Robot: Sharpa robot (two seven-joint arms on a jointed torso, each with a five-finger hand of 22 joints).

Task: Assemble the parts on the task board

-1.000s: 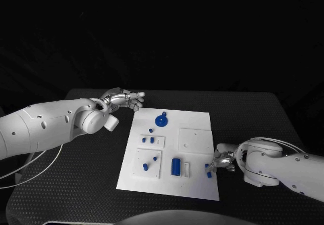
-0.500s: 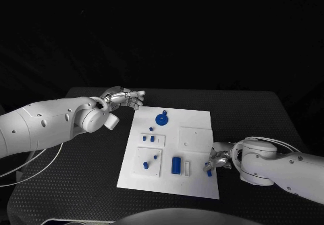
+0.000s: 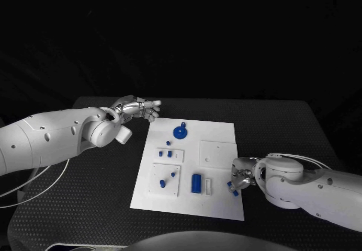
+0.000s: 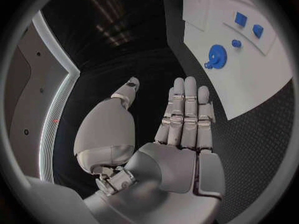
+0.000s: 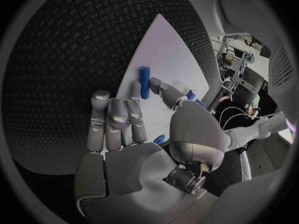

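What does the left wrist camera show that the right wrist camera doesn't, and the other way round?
Left wrist view alone: the left hand, flat with fingers straight and holding nothing, over the black table beside the board, plus the blue gear-like part and small blue parts beyond it.

Right wrist view alone: the right hand, over the board's edge, with a blue cylinder between its thumb and index fingertips and a small blue piece by its palm; whether it holds that piece cannot be told.

Both: the white task board and black table.
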